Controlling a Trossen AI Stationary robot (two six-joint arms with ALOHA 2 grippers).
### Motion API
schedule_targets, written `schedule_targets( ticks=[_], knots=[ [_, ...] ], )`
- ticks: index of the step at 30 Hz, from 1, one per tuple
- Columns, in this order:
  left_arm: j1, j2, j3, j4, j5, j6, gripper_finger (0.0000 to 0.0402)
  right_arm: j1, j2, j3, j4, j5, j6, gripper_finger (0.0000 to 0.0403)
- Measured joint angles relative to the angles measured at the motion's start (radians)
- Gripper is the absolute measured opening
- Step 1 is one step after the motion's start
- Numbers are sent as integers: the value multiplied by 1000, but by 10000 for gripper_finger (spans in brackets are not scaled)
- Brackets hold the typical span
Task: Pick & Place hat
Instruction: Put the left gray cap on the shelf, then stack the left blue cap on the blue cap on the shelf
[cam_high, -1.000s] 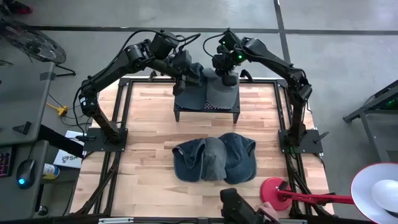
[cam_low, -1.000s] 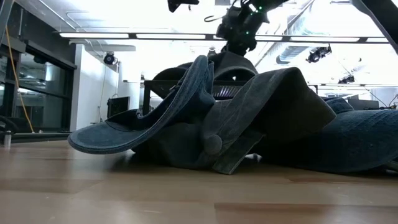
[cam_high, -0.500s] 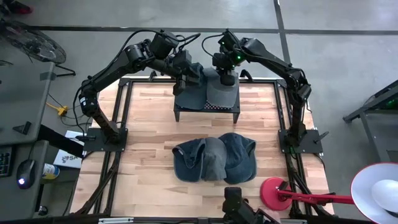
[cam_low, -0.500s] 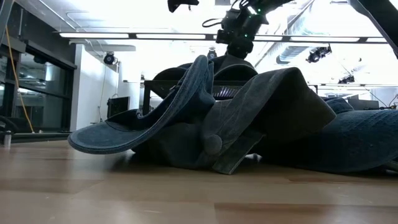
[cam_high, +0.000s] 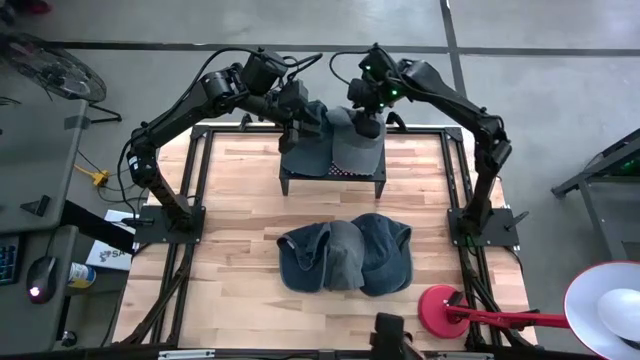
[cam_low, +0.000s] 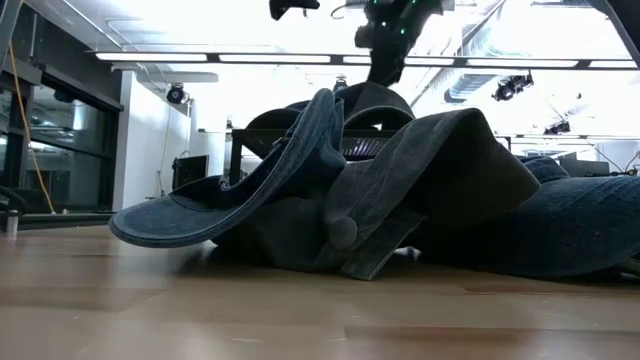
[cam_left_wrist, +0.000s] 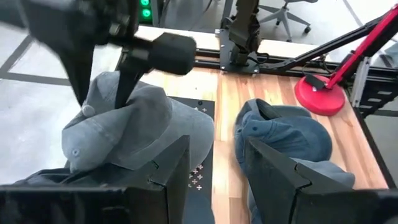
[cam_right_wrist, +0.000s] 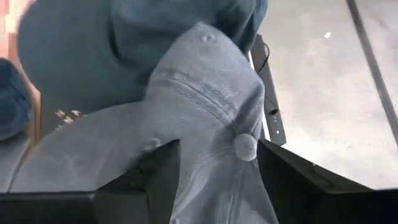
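**Hat set on the rack, right fingers spread above it**

The grey hat (cam_high: 355, 148) lies on the dark rack (cam_high: 331, 172) at the far side of the tabletop (cam_high: 240, 230). Nearer the camera, a heap of blue hats (cam_high: 345, 253) sits mid-table, and a red stand base (cam_high: 441, 308) rests at the near right corner.

Farther back, the right gripper (cam_high: 368, 124) hovers just over the grey hat's crown, its fingers (cam_right_wrist: 158, 167) spread, nothing pinched between them. The left gripper (cam_high: 300, 127) sits at the rack's left end beside a darker hat (cam_high: 305, 140); its fingers (cam_left_wrist: 163, 163) stand partly apart, and whether they hold cloth cannot be told.

Judged from here, the placement looks done. The risk is a snag: a fingertip catching the soft crown on the way up could drag the hat off the rack. The left arm, close by, narrows the room for retreat.
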Motion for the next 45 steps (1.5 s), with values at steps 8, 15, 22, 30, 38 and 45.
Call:
schedule_targets(
  ticks=[8,15,22,30,38,45],
  knots=[
    [0,0,0,-26,-20,-25,149,48,-124,1,-32,98,89,217],
    [0,0,0,-94,-60,-79,149,111,-227,2,-51,99,234,217],
    [-16,0,0,-213,-115,-309,149,170,-290,2,-85,115,428,217],
    [-161,0,0,-311,-277,-453,149,212,-298,2,-179,135,459,217],
    [-368,12,0,-329,-456,-730,149,235,-298,2,-203,135,433,217],
    [-523,65,-13,-312,-588,-945,149,235,-302,2,-236,150,402,217]
  ],
)
